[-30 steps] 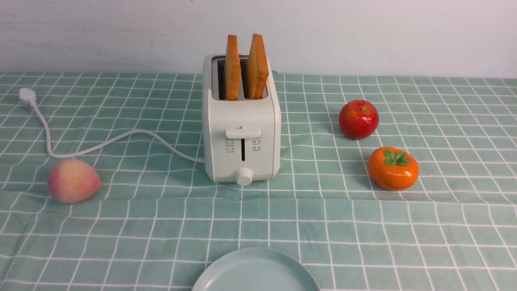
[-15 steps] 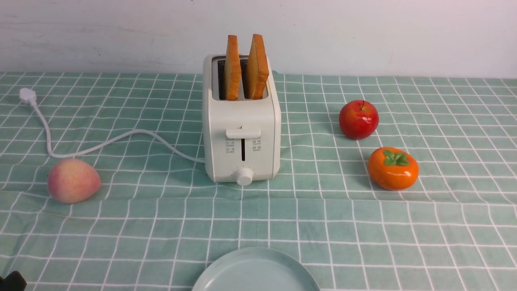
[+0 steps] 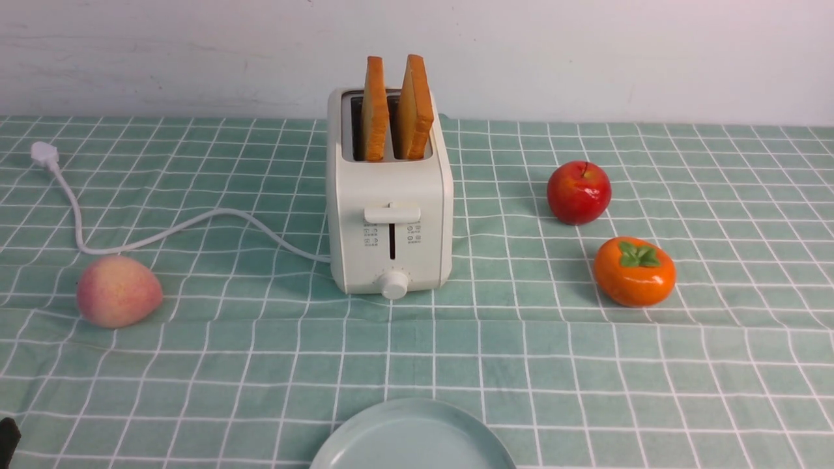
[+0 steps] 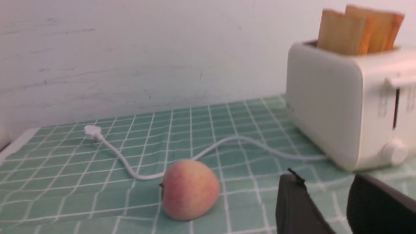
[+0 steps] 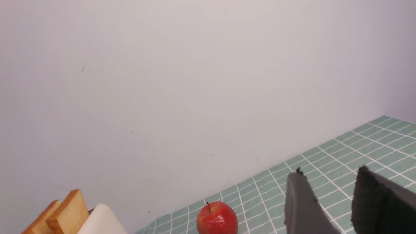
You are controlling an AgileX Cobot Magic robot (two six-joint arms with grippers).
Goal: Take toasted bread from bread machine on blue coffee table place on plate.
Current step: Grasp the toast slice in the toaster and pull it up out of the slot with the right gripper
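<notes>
Left gripper and right gripper both gaped, empty. I judged an off-centre pinch might wedge the toasted bread, dragging the bread machine over.

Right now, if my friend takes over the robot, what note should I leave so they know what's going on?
Left gripper: open, empty.
Right gripper: open, empty.
Golden-tan toasted bread, left slice and right slice: both upright in the slots of the cream-white two-slot toaster, which stands mid-table on the mint-green grid cloth.
Round pale blue-green plate: bare, at the near edge in front of the toaster.
Done: nothing yet.
Left: lift each slice out and lay it on the plate.
</notes>
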